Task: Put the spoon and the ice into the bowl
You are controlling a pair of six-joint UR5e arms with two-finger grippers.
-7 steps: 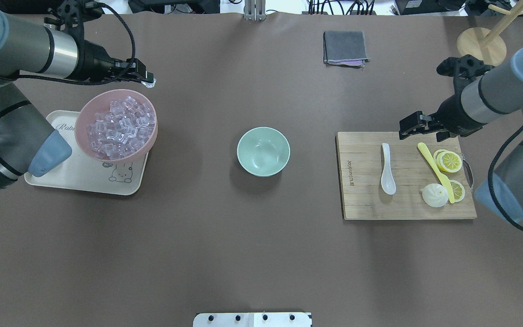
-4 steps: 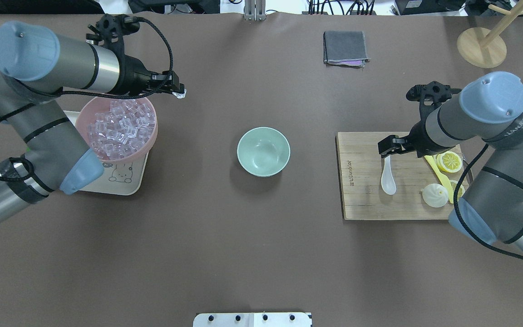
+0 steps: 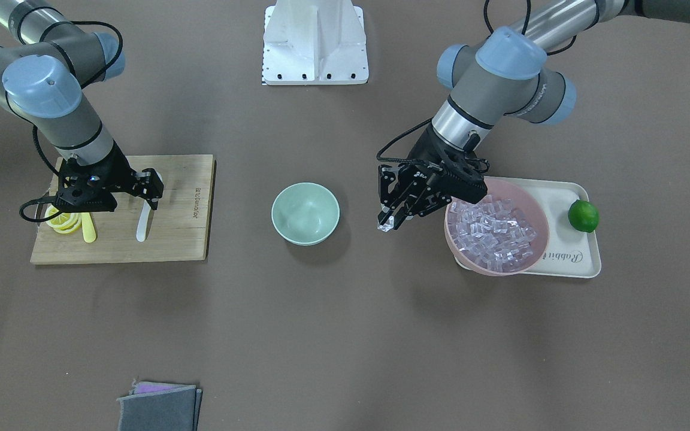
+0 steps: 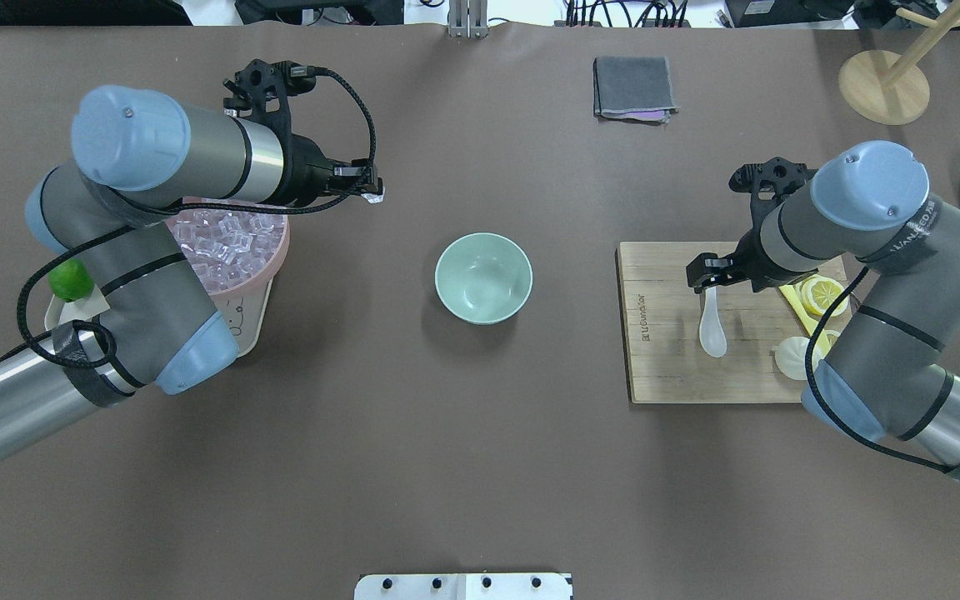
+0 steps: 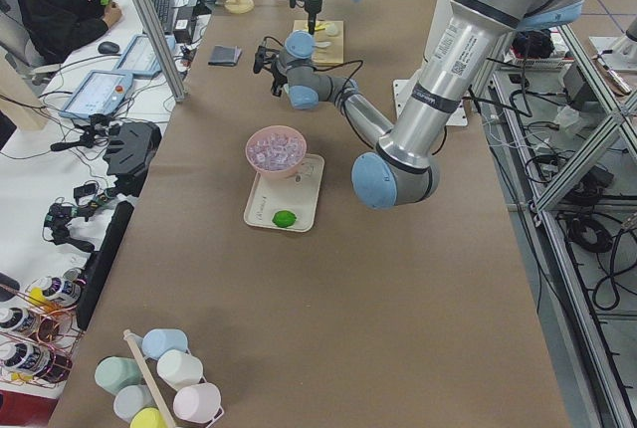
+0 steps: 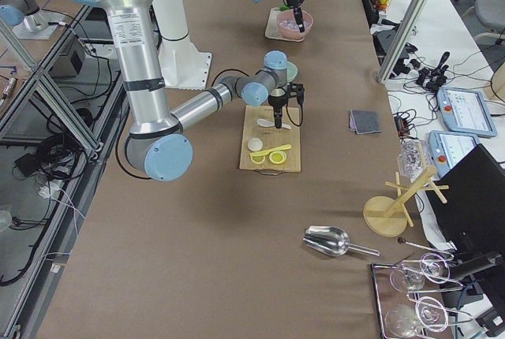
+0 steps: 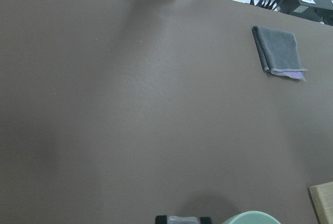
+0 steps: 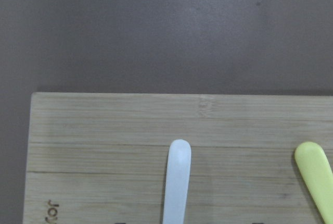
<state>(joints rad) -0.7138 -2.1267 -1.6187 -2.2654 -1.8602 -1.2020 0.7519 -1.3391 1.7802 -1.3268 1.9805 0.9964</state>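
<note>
Left pincer (image 4: 370, 192), clamped on ice cube (image 3: 386, 226), has advanced toward mint bowl (image 4: 467, 254) (release above it next); right pincer (image 4: 707, 282) gapes over spoon (image 4: 712, 329).

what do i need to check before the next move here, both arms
1. Ice cube clamped in the left tool: ok.
2. Left tool above the mint-green bowl: not ok, it hangs between that and the pink bowl.
3. Mint-green bowl upright and empty: ok.
4. Right tool centred over the spoon handle, jaws open: ok.
5. Right tool low enough to grip: cannot tell.
6. Spoon apart from the yellow knife: ok.
</note>
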